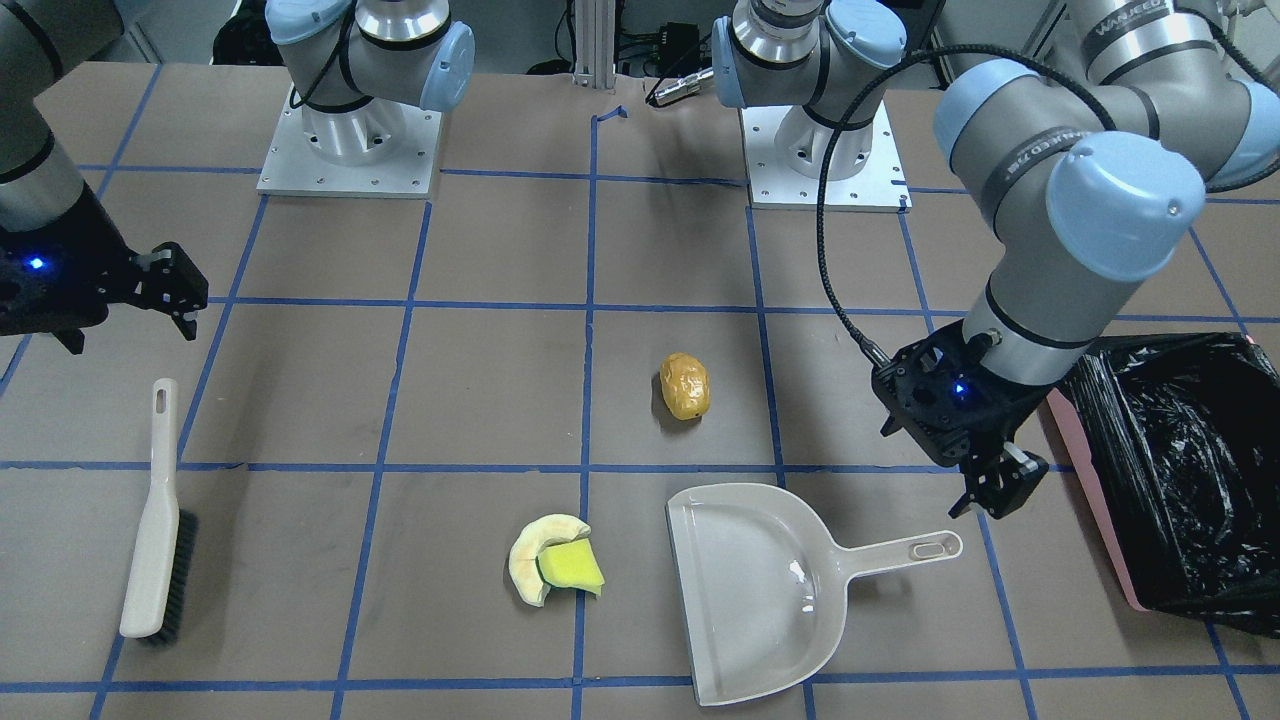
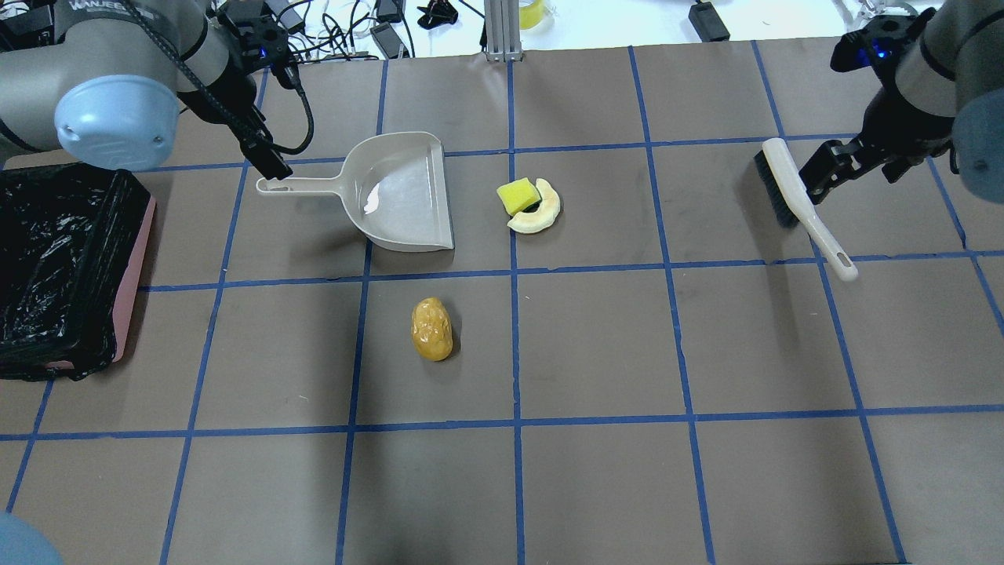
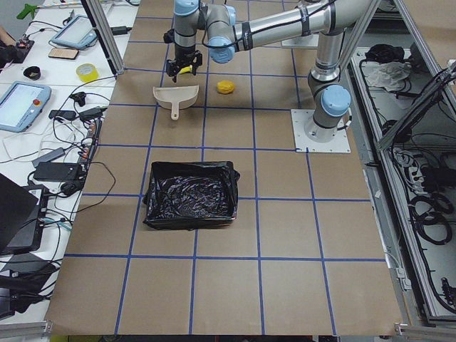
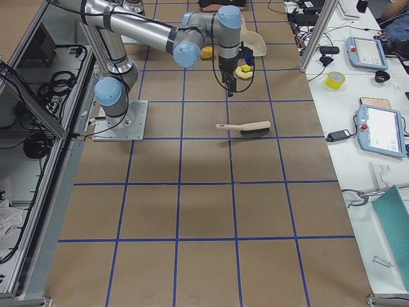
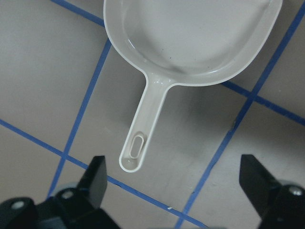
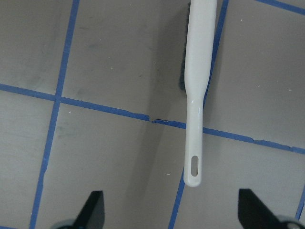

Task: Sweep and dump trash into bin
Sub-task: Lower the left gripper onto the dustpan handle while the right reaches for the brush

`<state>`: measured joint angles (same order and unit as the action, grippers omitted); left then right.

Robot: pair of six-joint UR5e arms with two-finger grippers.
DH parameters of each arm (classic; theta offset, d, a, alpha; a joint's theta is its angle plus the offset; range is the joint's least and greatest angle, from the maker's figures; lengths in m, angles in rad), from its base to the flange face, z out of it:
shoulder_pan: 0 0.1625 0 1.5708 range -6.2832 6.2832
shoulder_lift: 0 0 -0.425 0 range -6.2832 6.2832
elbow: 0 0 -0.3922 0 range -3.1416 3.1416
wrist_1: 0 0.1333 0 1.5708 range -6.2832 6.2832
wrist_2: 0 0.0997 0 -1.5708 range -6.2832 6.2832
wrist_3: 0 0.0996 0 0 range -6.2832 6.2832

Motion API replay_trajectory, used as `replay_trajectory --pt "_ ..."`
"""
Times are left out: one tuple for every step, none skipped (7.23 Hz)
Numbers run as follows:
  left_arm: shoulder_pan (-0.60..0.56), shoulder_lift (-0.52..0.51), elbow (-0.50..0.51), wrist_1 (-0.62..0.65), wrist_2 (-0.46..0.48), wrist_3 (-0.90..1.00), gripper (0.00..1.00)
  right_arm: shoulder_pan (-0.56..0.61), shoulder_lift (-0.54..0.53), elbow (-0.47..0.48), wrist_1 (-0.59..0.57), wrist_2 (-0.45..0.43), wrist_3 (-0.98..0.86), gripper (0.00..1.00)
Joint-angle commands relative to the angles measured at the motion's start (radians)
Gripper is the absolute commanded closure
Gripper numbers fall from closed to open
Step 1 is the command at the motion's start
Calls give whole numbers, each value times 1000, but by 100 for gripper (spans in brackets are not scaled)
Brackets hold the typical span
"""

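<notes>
**Both grippers open over the tools, trash unswept**

The L gripper (image 5: 174, 188) is spread wide and empty, hanging high above the end of the off-white plastic dustpan (image 1: 760, 590)'s handle. The R gripper (image 6: 170, 210) is likewise released, above the slotted handle tip of the off-white hand brush with dark bristles (image 1: 155, 520).

Both trash pieces lie loose on the brown table with its blue tape grid (image 1: 480, 380). The glossy orange-brown potato-like lump (image 1: 685, 386) is near the pan but apart from it. The pale-yellow curved peel (image 1: 528, 560), touching its yellow-green wedge (image 1: 572, 568), lies just beside the pan's mouth. The pink rectangular bin lined with crinkly black plastic (image 1: 1095, 505) sits beyond the pan handle, on the robot's left.

Handling, prob.: pan and brush look light and stiff, so take each by its narrow handle, approx. mid-length. The lump looks smooth and rounded (may roll off the bristles); the peel should slide flat.
</notes>
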<state>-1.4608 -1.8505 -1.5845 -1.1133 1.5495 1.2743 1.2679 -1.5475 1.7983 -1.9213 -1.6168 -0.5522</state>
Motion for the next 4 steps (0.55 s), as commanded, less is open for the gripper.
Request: replay_trajectory --pt "5 -82 20 100 -11 174 0 -86 41 21 -47 41 -162 1" --pt "5 -128 62 101 -20 181 0 -120 79 21 -85 60 -225 1" --pt "5 -160 52 83 -22 221 3 -130 117 21 -132 61 -264 1" --pt "14 -168 32 69 -28 306 5 -128 156 21 -168 64 -264 1"
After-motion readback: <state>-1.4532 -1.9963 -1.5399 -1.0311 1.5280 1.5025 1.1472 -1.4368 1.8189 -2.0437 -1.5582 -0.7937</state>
